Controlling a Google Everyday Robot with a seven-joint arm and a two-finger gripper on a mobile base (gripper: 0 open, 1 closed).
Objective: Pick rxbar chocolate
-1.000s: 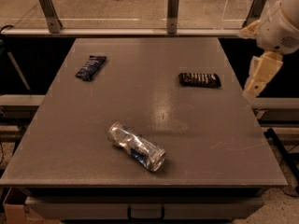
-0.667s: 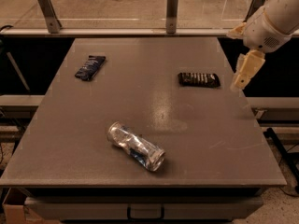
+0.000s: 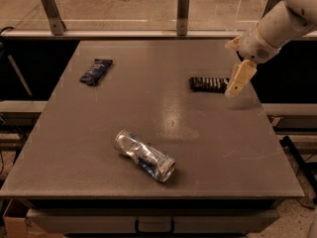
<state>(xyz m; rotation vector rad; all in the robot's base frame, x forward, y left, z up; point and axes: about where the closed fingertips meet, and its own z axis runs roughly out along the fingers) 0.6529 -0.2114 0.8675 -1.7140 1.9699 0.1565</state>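
- One shallow grey drawer (image 3: 154, 226) with a dark pull handle sits under the front edge of the table.
- One crushed silver metal can (image 3: 144, 155) lies on its side on the near half of the table, its length slanting from near right to far left.
- One wide grey flat-topped table (image 3: 74, 152) bears three loose things in all, each well apart from the others.
- One flat black rectangular rxbar chocolate (image 3: 208, 84), with a row of pale lettering on its face, lies flat on the far right part of the table, its long side running left to right.
- One cream-coloured gripper (image 3: 237, 81), on a white arm entering from the upper right, hangs tilted at the right end of the bar. It is set wide, but whether it touches the bar cannot be told.
- One dark blue crinkled wrapper (image 3: 96, 71) lies on the far left part of the table.
- Two grey upright metal posts (image 3: 52, 11) stand in full view along the rail beyond the far edge.
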